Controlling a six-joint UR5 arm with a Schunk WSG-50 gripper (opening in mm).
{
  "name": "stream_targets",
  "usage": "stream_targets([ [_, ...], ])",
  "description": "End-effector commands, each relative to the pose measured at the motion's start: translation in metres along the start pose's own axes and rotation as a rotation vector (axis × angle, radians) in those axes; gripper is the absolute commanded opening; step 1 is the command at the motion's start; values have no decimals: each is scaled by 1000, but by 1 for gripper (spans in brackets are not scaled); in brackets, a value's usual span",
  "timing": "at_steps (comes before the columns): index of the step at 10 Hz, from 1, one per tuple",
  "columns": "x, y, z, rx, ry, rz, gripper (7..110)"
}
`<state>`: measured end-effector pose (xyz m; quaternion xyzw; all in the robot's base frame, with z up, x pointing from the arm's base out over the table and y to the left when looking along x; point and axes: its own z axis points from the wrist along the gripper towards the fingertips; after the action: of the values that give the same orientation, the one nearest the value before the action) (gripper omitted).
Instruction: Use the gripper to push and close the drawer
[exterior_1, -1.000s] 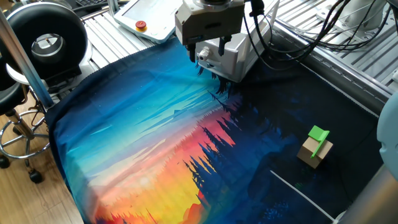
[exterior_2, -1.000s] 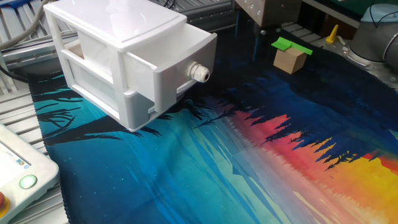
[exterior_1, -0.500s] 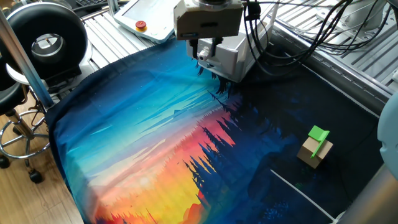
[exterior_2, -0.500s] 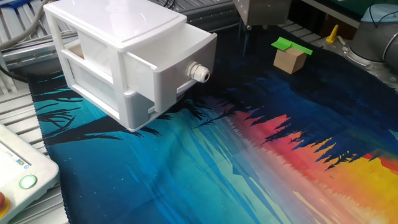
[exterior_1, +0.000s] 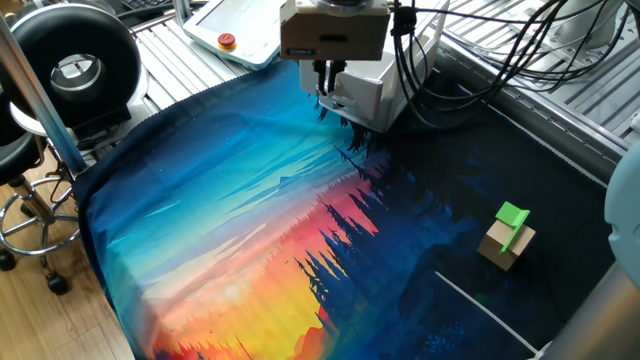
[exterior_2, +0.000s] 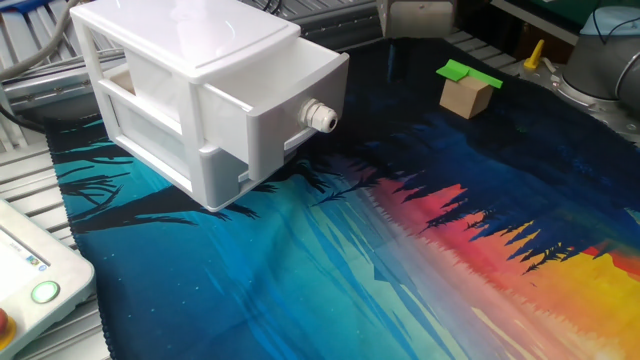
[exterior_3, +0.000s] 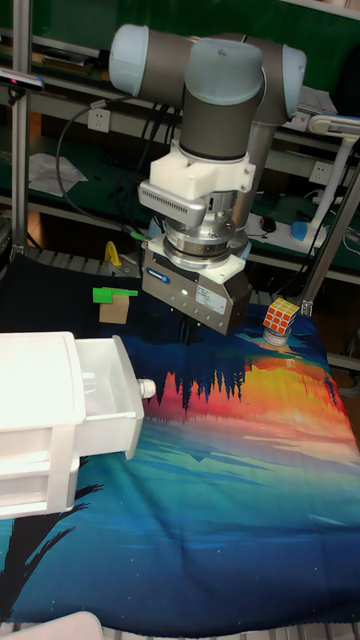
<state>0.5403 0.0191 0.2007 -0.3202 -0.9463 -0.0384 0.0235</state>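
Gripper: boxy grey-beige gripper (exterior_3: 186, 325) hangs in the middle of the tall fixed view, above and right of the drawer's knob, touching nothing; in one fixed view it sits at top centre (exterior_1: 327, 78) with short dark fingers pointing down.
Gripper state: the fingers (exterior_1: 323, 74) look close together with nothing between them, but I cannot tell for sure how far apart they stand.
Drawer: white drawer (exterior_2: 290, 105) stands pulled out of its cabinet, front facing right in the other fixed view; at left centre in the tall fixed view (exterior_3: 110, 400).
Knob: small round white knob (exterior_2: 321, 117) sticks out of the drawer front, free of the gripper.
Cabinet: white box-shaped cabinet (exterior_2: 170, 70) in the upper left of the other fixed view, resting on the cloth.
Cloth: sunset-and-forest printed cloth (exterior_1: 250, 230) covers the table.
Block: tan block with a green piece (exterior_1: 509, 236) at lower right of one fixed view, well apart from the drawer.
Cube: colourful puzzle cube (exterior_3: 281, 318) right of the gripper in the tall fixed view.
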Motion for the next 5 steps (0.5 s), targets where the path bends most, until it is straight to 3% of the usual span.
stream_targets([
  [1, 1, 0, -2, -6, 6, 8, 7],
  [3, 0, 6, -2, -43, 1, 48, 7],
  [5, 2, 5, -2, -43, 8, 48, 7],
])
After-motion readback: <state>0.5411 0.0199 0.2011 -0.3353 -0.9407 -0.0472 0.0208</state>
